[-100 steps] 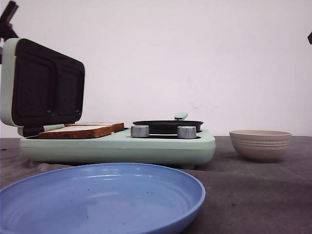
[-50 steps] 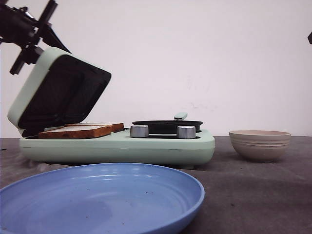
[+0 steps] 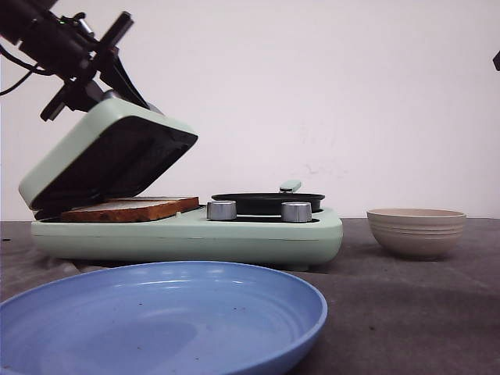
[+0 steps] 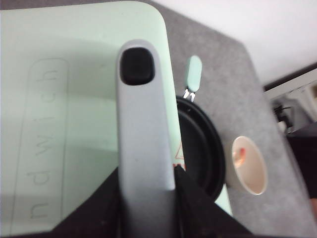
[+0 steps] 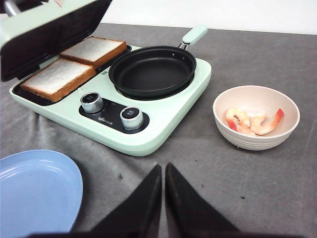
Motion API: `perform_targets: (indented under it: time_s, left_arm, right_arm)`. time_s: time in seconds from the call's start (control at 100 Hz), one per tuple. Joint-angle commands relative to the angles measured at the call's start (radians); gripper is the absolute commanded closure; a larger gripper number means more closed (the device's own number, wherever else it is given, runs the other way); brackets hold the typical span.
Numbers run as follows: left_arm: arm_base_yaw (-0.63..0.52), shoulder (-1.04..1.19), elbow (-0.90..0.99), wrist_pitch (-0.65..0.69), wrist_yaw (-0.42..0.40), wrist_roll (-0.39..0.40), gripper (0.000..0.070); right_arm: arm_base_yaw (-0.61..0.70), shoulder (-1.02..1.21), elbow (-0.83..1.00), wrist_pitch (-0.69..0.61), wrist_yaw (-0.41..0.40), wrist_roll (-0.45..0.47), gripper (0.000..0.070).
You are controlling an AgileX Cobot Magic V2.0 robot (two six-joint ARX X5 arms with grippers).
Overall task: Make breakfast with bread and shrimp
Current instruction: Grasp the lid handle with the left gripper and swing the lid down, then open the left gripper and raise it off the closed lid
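With our left gripper (image 4: 147, 171) closed around the lid handle (image 4: 142, 124), we lower the lid (image 3: 109, 160) over the bread (image 5: 74, 62) on the sandwich plate; next, the shrimp (image 5: 252, 121) in the bowl (image 5: 256, 139) needs the pan (image 5: 152, 69).

Embossed lettering is showing on the mint-green lid (image 4: 74, 124) of the sandwich maker (image 5: 148, 124) in the left wrist view: "ndwich" is reading clearly, the rest of the word is running out of the picture. A small red triangular sign (image 4: 177, 154) is peeking out at the lid's edge, content not legible. A small logo or print is sitting on the black control panel (image 5: 111, 115) between the two knobs, too small to read.
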Motion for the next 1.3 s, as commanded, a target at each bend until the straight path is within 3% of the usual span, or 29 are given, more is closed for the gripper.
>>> perform_targets:
  time_s: [0.0, 0.7, 1.29]
  left_arm:
    - [-0.016, 0.03, 0.01, -0.016, -0.003, 0.134, 0.0688]
    - [-0.204, 0.036, 0.01, -0.112, -0.335, 0.322, 0.0688]
    - [-0.28, 0.111, 0.01, -0.118, -0.442, 0.335, 0.0688]
  right_arm:
    - [0.007, 0.004, 0.003, 0.009, 0.001, 0.011, 0.0697]
    - [0.007, 0.004, 0.003, 0.009, 0.001, 0.03, 0.0697]
    - [0.007, 0.004, 0.003, 0.008, 0.001, 0.03, 0.0697]
